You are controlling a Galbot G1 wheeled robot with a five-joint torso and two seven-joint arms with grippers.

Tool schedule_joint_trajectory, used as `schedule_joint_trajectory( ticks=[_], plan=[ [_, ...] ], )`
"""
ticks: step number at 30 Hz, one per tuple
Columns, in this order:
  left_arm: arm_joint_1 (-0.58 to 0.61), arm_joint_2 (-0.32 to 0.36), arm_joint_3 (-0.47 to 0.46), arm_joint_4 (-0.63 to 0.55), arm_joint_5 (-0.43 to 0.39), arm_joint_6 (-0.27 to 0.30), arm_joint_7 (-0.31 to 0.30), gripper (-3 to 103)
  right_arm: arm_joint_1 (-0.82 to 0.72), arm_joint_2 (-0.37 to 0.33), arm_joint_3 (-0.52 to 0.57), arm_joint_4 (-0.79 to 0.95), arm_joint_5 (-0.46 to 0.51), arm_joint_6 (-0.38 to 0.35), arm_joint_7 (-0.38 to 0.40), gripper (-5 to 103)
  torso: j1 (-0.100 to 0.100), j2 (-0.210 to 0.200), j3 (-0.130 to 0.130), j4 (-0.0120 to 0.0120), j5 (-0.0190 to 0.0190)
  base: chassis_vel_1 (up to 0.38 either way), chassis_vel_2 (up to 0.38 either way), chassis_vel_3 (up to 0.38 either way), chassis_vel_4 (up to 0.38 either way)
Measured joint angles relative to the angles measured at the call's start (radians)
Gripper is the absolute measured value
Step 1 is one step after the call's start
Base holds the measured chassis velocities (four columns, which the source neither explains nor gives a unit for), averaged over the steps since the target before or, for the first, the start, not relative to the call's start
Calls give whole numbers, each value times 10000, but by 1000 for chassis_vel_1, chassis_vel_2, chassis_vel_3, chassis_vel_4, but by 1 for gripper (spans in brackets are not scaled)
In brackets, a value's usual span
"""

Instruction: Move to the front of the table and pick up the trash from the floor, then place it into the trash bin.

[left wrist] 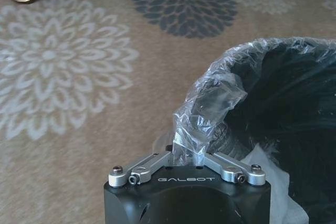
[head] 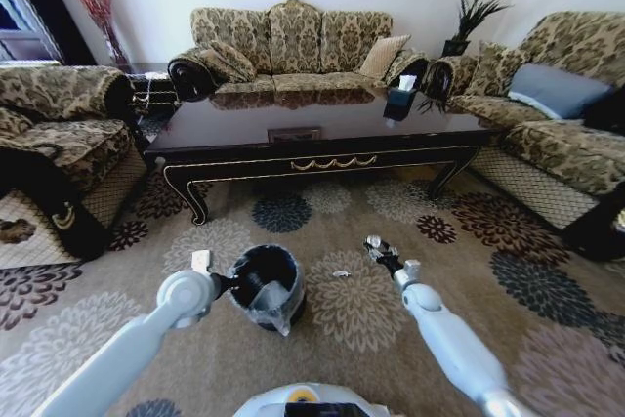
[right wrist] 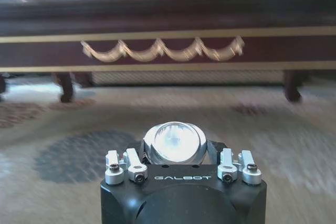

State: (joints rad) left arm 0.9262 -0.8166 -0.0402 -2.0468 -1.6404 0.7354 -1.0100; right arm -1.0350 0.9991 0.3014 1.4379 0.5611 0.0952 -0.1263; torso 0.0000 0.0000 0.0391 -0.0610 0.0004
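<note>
- Head view: you face the table (head: 322,144) across the floor (head: 459,241). The trash bin (head: 266,285) stands on the carpet just beside the left gripper (head: 230,283), which sits at the bin's near-left rim. The right gripper (head: 376,249) hangs above the carpet, well to the right of the bin, with something silvery between its fingers. A tiny pale scrap (head: 340,273) lies on the carpet between bin and right gripper.
- Left wrist view: your left gripper (left wrist: 188,153) is pressed together on a fold of the clear liner (left wrist: 210,103) at the bin's rim (left wrist: 273,45); the black interior opens just beyond the fingertips. Judged from its look, the film is thin, soft and slippery, so a pull could tear it or lift it off the rim.
- Right wrist view: your right gripper (right wrist: 174,142) pinches the shiny silver can (right wrist: 174,141), centred between the fingers, with the table's gold-scrolled rail (right wrist: 157,50) straight ahead of it. The can is probably light, crushable metal and needs only a gentle grip across its middle. The scrap on the carpet looks flat and flimsy; take it by an edge.
</note>
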Motion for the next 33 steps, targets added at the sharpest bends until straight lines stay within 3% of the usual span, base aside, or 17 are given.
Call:
schedule_joint_trajectory(
  ticks=[9,14,24,33],
  plan=[
    [-2554,-1177,2392,828,-365,-83,-634,0,-1900,-756,627,4104,168,-403,409,62,0,0,0,-3,0,0,0,0,0],
    [-3414,-1735,3480,1331,-463,-188,-803,0,-2888,-900,974,5467,122,-442,424,62,0,0,0,-4,-1,0,0,0,0],
    [-4521,-2571,4531,1681,-684,-389,-1122,0,-4700,-613,1456,7012,-1037,-111,29,62,0,0,0,-4,-1,0,0,0,0],
    [-4506,-2656,4668,1528,-675,-414,-1262,0,-5333,-315,1394,7055,-1982,164,-69,62,0,0,0,-1,-4,0,0,0,0]
  ],
)
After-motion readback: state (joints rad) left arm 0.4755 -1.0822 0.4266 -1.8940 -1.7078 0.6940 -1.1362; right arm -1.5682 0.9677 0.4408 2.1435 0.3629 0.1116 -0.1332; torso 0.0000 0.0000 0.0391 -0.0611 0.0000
